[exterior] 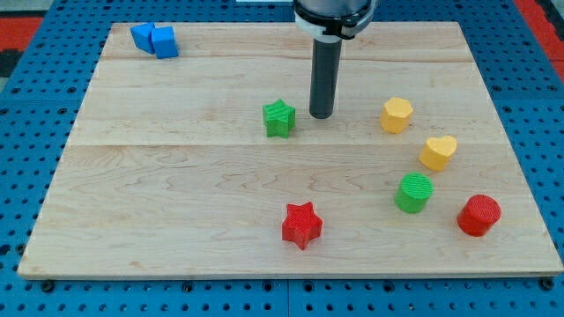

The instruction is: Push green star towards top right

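The green star sits near the middle of the wooden board, a little above centre. My tip stands on the board just to the view's right of the green star, a small gap apart from it. The dark rod rises straight from the tip to the arm at the view's top.
A blue block pair lies at the top left. A yellow hexagon block and a yellow heart are at the right. A green cylinder, a red cylinder and a red star lie lower down.
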Available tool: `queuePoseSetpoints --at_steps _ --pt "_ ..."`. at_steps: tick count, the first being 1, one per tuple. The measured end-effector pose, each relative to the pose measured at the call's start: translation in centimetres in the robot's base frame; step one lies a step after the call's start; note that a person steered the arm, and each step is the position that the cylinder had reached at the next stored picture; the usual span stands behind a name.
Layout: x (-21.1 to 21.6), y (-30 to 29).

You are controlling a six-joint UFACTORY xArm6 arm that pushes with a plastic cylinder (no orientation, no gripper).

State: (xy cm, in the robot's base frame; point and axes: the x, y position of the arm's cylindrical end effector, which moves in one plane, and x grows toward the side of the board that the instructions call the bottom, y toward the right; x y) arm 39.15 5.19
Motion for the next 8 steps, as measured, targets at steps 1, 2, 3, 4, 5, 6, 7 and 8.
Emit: queuePoseSetpoints --at_steps 1,2,3,4,5,6,7,8 --pt "5.2 -0.2" --pt "6.3 -3.1" --pt "2.6 -7.4" --pt "-2.7 -5.0" --pt "-4.7 -2.7" --pt "-2.7 -6.2" --pt "-3.8 -12.0" --pt "-6.8 -7.0"
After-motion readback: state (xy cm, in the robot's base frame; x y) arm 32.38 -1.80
